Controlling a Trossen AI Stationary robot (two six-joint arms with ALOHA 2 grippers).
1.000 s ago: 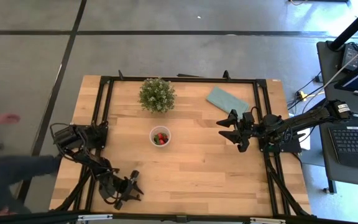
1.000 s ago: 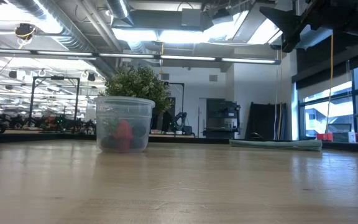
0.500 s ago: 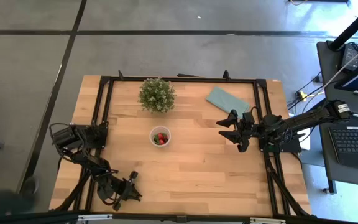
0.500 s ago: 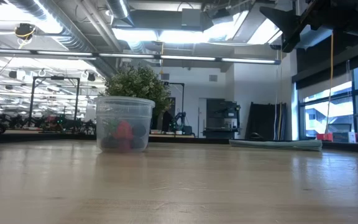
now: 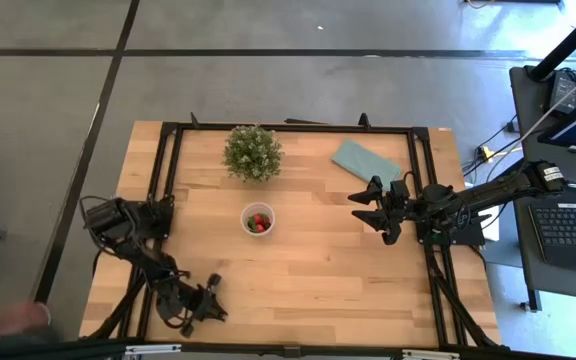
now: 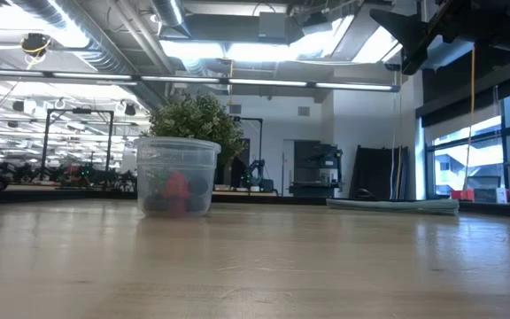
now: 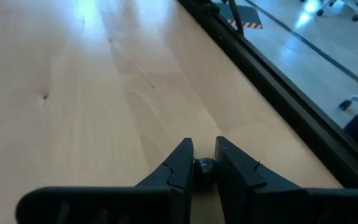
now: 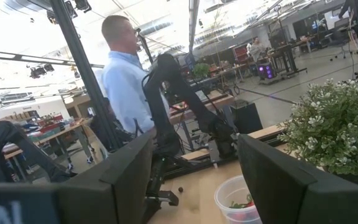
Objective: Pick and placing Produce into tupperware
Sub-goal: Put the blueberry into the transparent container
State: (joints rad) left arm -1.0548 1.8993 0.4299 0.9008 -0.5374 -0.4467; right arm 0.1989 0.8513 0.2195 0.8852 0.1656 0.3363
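The tupperware [image 5: 258, 218] is a small clear cup standing on its base mid-table, with red strawberries [image 6: 176, 188] and darker berries inside. It also shows in the right wrist view [image 8: 241, 198]. My left gripper [image 5: 214, 297] is low at the table's near-left corner, shut on a tiny dark berry [image 7: 204, 167]. My right gripper [image 5: 369, 214] hovers open above the table to the right of the cup, its fingers [image 8: 278, 180] wide apart and pointing toward the cup. My left gripper pinches the small dark berry [image 7: 204, 168] between its two fingertips [image 7: 180, 163], which lie nearly level just above the wood. Whether the berry still rests on the table cannot be told.
A bushy potted plant [image 5: 252, 152] stands beyond the cup near the far edge. A flat teal cloth [image 5: 366, 160] lies far right. A black frame [image 5: 163, 180] runs along the table's sides. A person [image 8: 126, 87] stands past the left edge, with a hand [image 5: 10, 322] near the near-left corner.
My left gripper's fingers have drawn closer together at the near-left corner, and the gripper has shifted slightly. The person beside the table's left edge has moved toward the near side. My right arm and the cup have stayed still.
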